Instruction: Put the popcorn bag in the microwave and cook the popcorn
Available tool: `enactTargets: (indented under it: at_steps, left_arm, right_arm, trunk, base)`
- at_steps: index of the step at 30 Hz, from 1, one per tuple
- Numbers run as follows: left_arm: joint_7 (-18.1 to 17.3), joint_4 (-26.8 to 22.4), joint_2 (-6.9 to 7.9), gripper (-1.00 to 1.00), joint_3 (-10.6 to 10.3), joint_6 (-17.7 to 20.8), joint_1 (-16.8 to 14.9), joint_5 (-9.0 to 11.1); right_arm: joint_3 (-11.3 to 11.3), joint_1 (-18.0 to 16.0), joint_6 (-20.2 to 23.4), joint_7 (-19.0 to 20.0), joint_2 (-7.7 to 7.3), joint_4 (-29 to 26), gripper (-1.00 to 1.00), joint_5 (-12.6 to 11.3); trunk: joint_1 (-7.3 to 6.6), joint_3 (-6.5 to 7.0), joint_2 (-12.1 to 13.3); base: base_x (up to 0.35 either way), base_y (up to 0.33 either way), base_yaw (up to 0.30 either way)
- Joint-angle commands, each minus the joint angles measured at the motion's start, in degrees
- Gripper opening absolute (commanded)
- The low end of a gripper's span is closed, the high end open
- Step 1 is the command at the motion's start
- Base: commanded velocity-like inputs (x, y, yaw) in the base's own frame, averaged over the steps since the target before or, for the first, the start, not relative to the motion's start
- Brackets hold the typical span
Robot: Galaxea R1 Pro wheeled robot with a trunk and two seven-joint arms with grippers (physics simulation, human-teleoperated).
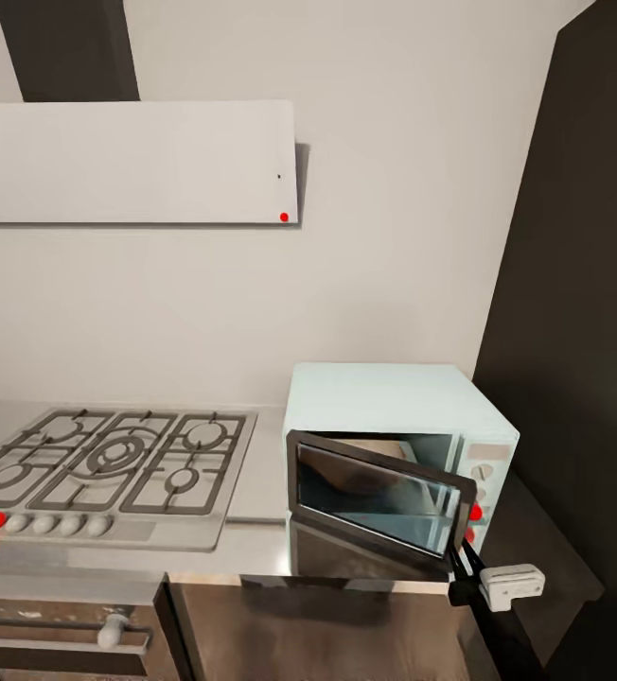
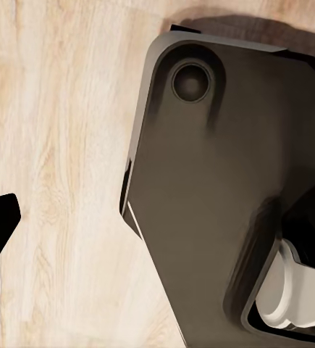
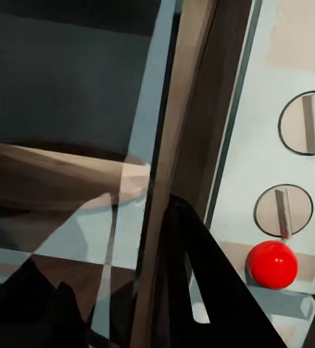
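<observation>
Right jaws [image 1: 467, 567] at lower right of the head view, dark fingers [image 3: 200, 290] straddling the free edge of the microwave [image 1: 394, 402] door [image 1: 375, 497], door part open, tan popcorn bag [image 1: 384, 446] inside, grey bench [image 1: 261, 473] beneath, gas hob [image 1: 110, 463] at left, left jaws' spread impossible to tell.
</observation>
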Motion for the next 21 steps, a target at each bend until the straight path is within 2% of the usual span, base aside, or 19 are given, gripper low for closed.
enactTargets:
  at_steps: [1,7,12,13,18,21]
  left_arm:
    - [0.1,0.0,-0.01,1.00,0.2,0.0,0.0,0.0]
    - [0.1,0.0,-0.01,1.00,0.2,0.0,0.0,0.0]
    - [0.1,0.0,-0.01,1.00,0.2,0.0,0.0,0.0]
    - [0.1,0.0,-0.08,1.00,0.2,0.0,0.0,0.0]
    - [0.1,0.0,-0.30,1.00,0.2,-0.1,0.0,0.0]
    - [0.1,0.0,-0.43,1.00,0.2,0.0,0.0,0.0]
  right_arm:
    - [-2.8,0.0,-0.2,0.2,-0.08,0.7,-1.00,-1.3]
    - [-2.8,0.0,-0.2,0.2,-0.08,0.7,-1.00,-1.3]
    - [-2.8,0.0,-0.2,0.2,-0.08,0.7,-1.00,-1.3]
    - [1.5,0.0,-0.2,-0.1,-0.40,0.0,-1.00,-0.8]
    - [1.8,0.0,-0.2,-0.1,-1.04,-0.1,-1.00,2.5]
    - [1.8,0.0,-0.2,-0.1,-1.05,0.0,-1.00,3.0]
  trunk:
    - [0.03,-0.11,-0.1]
    - [0.03,-0.11,-0.1]
    - [0.03,-0.11,-0.1]
    - [0.03,-0.09,-0.1]
    - [0.03,-0.09,-0.1]
    - [0.03,-0.09,-0.1]
  base:
    - [-0.004,0.000,0.000]
    - [-0.162,0.000,0.000]
    - [-0.041,0.000,0.000]
    - [0.000,0.000,0.000]
    - [0.000,0.000,0.000]
    - [0.000,0.000,0.000]
